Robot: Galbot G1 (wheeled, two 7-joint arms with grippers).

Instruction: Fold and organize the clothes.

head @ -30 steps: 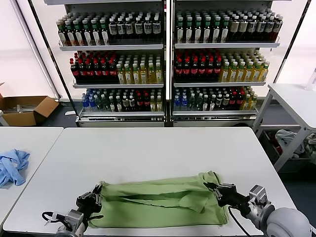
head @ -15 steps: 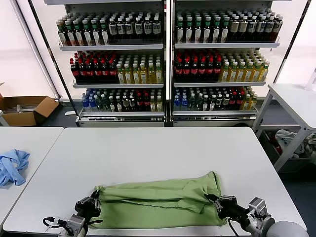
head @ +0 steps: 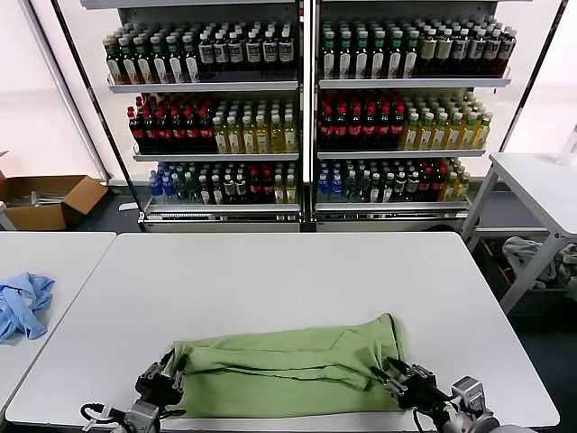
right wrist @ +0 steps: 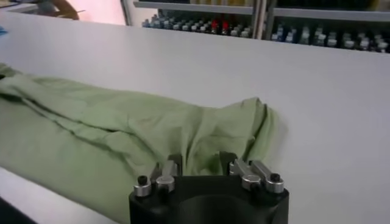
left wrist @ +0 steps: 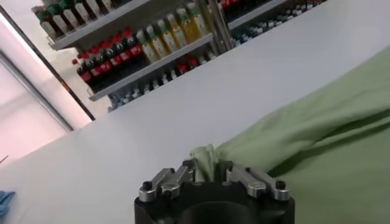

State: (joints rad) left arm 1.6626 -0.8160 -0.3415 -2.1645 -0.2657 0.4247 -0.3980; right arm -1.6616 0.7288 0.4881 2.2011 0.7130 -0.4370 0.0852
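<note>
So far I am seeing the polo shirt (head: 287, 368) lying as a long, narrow band across the near edge of the desk (head: 288, 271), which I judge to be a lengthwise fold already laid down. I am guessing the crosswise folds and the tidying are what is left.

My left end effector (head: 163, 384) is sitting at the shirt's left end with its fingers parted; a small tuft of green cloth is standing between them, and I cannot tell whether it is gripped. My right end effector (head: 405, 381) is sitting at the right end, jaws spread, with cloth lying just in front and nothing pinched.

A light blue garment (head: 22, 305) is lying on the neighbouring desk, well apart. Shelves of bottles (head: 306, 117) are standing beyond the far edge. Nothing is blocking either arm.
</note>
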